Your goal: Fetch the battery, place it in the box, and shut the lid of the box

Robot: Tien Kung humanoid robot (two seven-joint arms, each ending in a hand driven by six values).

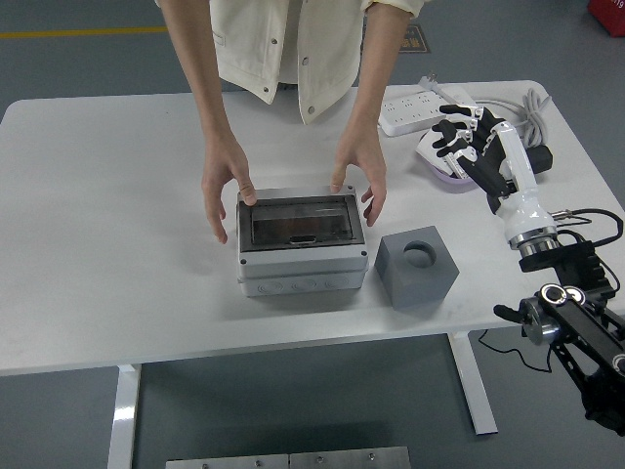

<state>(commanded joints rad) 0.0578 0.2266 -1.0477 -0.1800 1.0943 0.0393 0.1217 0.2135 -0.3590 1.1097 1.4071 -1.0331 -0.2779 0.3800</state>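
Head view: box [303, 244] sits mid-worktop with its lid down, a person's hands [227, 181] bracing its back corners, probably to steady it. Right robot hand [479, 147] hovers near the right edge, fingers spread, empty. Battery's not visible, presumably inside.

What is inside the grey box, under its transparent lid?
Through the closed lid of the box, only a dark interior and a small dark shape show. Reflections hide whether that is the battery.
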